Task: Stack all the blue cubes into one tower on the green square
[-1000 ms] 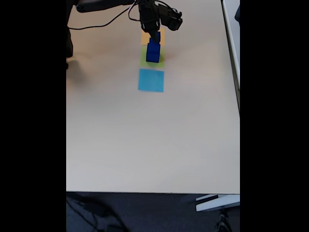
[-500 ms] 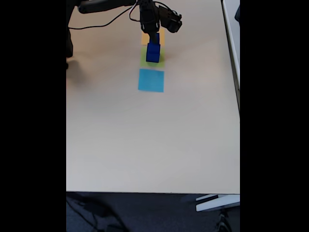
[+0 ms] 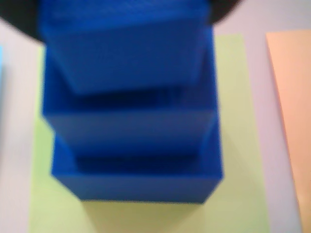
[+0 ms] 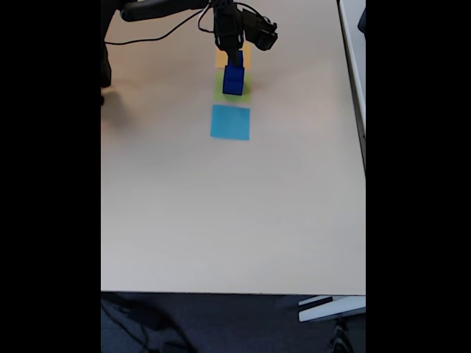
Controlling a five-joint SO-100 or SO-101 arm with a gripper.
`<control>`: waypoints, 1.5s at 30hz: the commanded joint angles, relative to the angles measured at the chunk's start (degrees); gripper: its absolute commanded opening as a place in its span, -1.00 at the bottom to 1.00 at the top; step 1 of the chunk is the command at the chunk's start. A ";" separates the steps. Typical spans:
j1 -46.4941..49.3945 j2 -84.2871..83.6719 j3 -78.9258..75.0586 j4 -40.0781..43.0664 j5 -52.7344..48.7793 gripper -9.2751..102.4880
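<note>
The tower (image 3: pixel 131 131) sits directly beneath the jaws in the wrist view: three stepped blue cubes on the green square (image 3: pixel 243 145), the topmost cube (image 3: pixel 126 48) between them, an orange square (image 3: pixel 291 111) off to the right. The jaws clasp that cube.

In the fixed view the gripper (image 4: pixel 234 50) hangs right over the tower (image 4: pixel 234 77), with a light-blue square (image 4: pixel 230 122) in front of it. The cubes look rigid, light and smooth; flat opposite side faces offer the surest hold, though a nudge could topple the pile.

Wrist view: soft focus throughout, blue cubes (image 3: pixel 131 111) blurred. Fixed view: bright, even daylight; black bars at 3 and 9 o'clock.
</note>
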 commanded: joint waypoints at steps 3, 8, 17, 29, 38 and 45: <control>0.18 0.97 -3.52 0.00 1.05 -0.80; 0.35 0.97 -3.52 0.09 0.88 -0.80; 0.35 0.88 -3.52 0.18 0.88 -0.76; 0.35 0.97 -3.52 0.18 0.97 -0.66; 0.35 0.97 -3.52 0.18 1.05 -0.57; 0.26 1.05 -3.52 0.18 1.05 -0.52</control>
